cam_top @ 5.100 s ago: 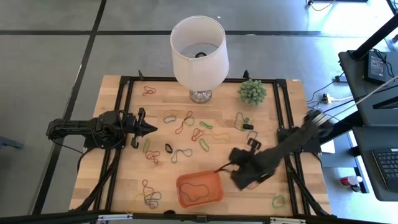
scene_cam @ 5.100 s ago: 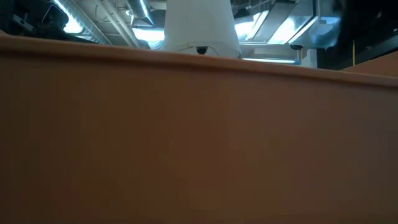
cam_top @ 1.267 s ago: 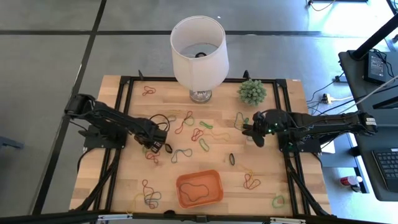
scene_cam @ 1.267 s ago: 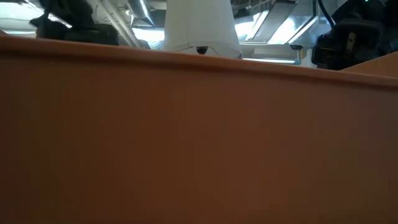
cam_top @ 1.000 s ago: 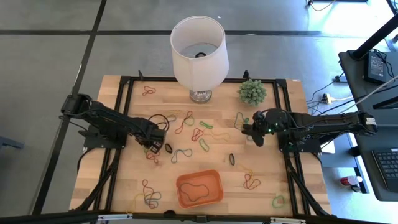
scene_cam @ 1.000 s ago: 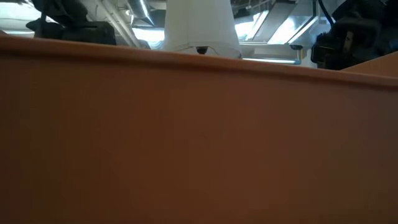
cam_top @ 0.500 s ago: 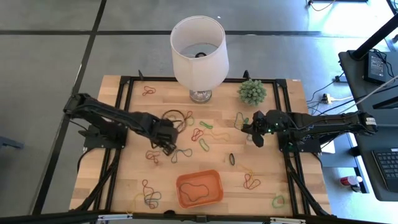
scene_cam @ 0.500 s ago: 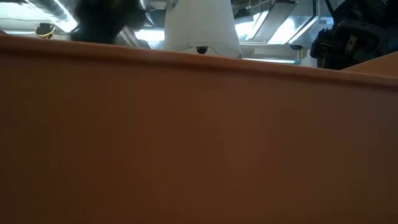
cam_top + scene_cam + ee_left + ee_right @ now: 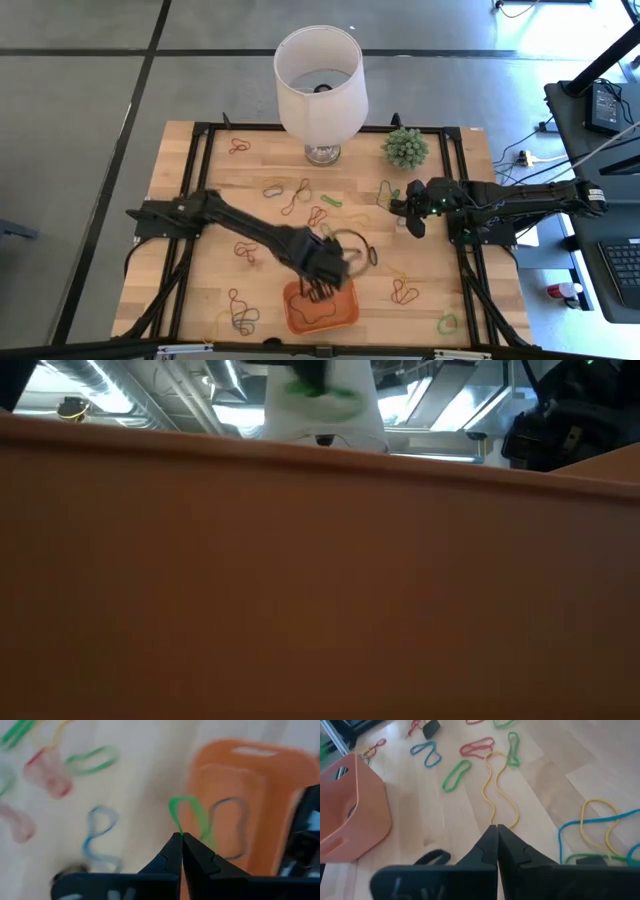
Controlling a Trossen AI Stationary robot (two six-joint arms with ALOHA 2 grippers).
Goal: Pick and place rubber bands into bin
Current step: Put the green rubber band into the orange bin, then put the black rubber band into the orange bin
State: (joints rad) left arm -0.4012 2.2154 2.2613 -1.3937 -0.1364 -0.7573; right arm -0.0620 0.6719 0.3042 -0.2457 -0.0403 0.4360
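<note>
left end effector [image 9: 181, 836] pinched tight on a green rubber band [image 9: 187, 815] over the orange bin [image 9: 320, 305]; right end effector [image 9: 497, 827] closed, empty, above the counter [image 9: 200, 280]

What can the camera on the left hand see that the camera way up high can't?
Only the left wrist view shows the left gripper shut on a green rubber band, with a dark band lying inside the bin. Only the high view shows the lamp, the small plant and the right gripper waiting near it. Both show the orange bin and loose bands on the wooden table.
</note>
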